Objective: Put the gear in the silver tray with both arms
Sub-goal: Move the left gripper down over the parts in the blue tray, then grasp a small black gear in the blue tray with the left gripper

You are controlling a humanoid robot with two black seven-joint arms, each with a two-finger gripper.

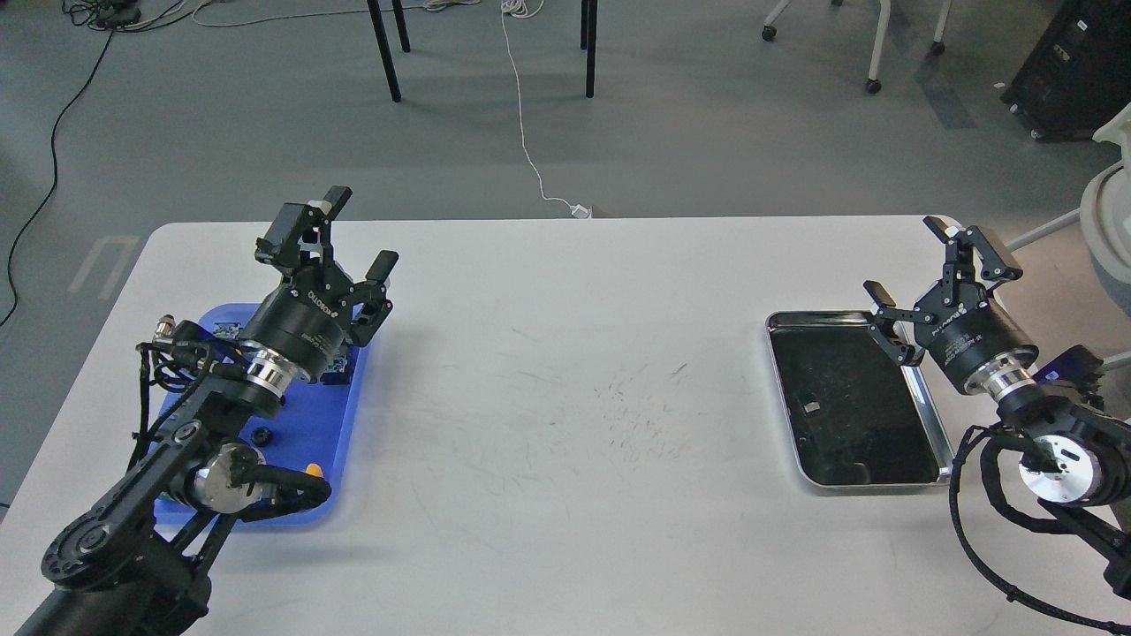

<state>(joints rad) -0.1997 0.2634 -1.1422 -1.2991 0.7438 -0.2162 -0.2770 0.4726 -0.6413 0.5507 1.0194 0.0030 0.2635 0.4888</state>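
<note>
Head view, both arms over the white rectangular table (565,371). Left claw (349,231): fingers spread wide, nothing held; it hangs above the far end of the blue plastic tray (340,415) at table left. Right claw (914,269): also wide open and empty, poised over the far-right corner of the shallow shiny silver metal tray (938,424), which sits at table right, well apart from the blue one, w/ only a small pale fleck on its dark scuffed bottom.

Task item: a small black toothed gear (261,435) lies flat in the blue tray, near the left forearm, partly crowded by the arm; a small orange-yellow piece (311,468) lies near it. Other parts under the left wrist are too hidden to name.

Handling (judgement): gear looks rigid, light, prob. plastic or metal; not fragile, but small and low-profile, so easy to miss or flick. You should pinch it across its outer rim, fingers straddling opposite teeth, coming straight down. Smooth tray floor may let it skate; close slowly. Trays being far apart, expect a mid-table handover to the right claw.
</note>
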